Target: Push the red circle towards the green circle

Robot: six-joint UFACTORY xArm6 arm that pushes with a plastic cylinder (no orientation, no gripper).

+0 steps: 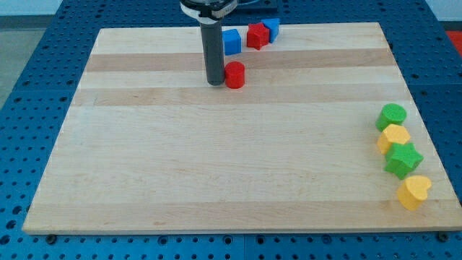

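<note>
The red circle [234, 74] is a short red cylinder near the view's top, left of centre. My tip [216, 82] stands just to its left, touching or almost touching it. The green circle [392, 115] is a green cylinder far off at the view's right edge of the board, below and to the right of the red circle.
A blue cube [231, 41], a red star-like block [257, 35] and another blue block [271, 28] sit in a row at the view's top. Below the green circle lie a yellow block [395, 136], a green star [402, 159] and a yellow heart [414, 191]. The wooden board [216, 166] rests on a blue perforated table.
</note>
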